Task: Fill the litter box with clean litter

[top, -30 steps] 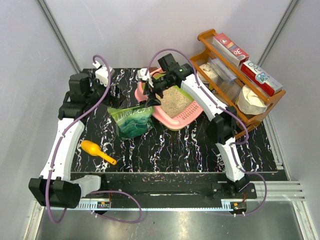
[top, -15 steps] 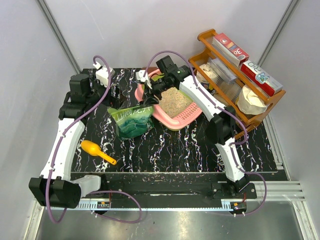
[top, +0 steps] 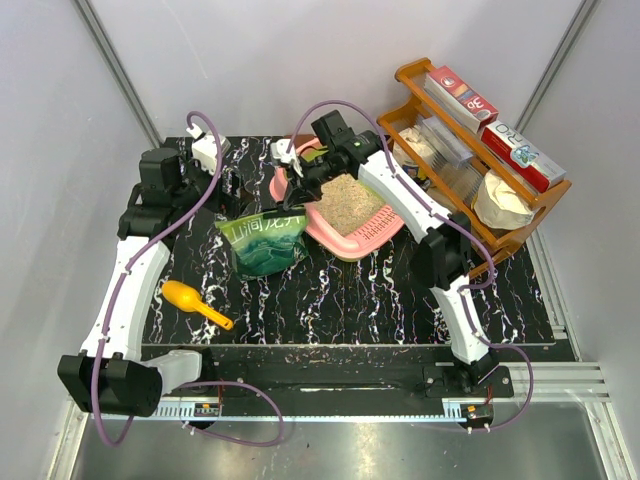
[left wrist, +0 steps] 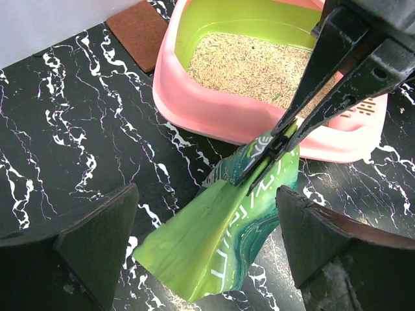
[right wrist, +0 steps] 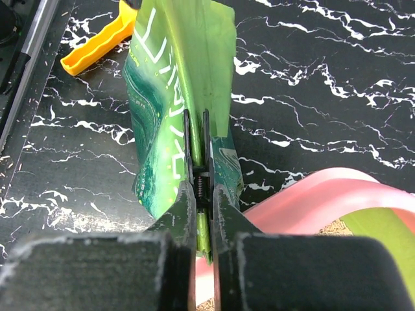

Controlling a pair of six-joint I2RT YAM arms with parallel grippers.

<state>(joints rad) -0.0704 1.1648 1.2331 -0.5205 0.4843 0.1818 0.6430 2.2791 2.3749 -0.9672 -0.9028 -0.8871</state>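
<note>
Two fingers of the right gripper (right wrist: 196, 116) are squeezing a black clip on the top edge of the green bag (top: 265, 240). Bag stands upright on the black marbled surface (top: 350, 300), white characters on its face. Left gripper (left wrist: 206, 194) spread wide, holding nothing, high over the surface just left of the bag. Litter box (left wrist: 214, 110) sits just behind and to the right of the bag, close against it; contact not clear. Clean litter (left wrist: 253, 61) lies inside the box, covering the floor between the lime-green walls. Yellow-orange scoop (top: 195, 303) lies flat on the surface nearer the arm bases, well apart from the bag. Brown wooden rack (top: 410, 72) stands at the far right, just beside the box.
</note>
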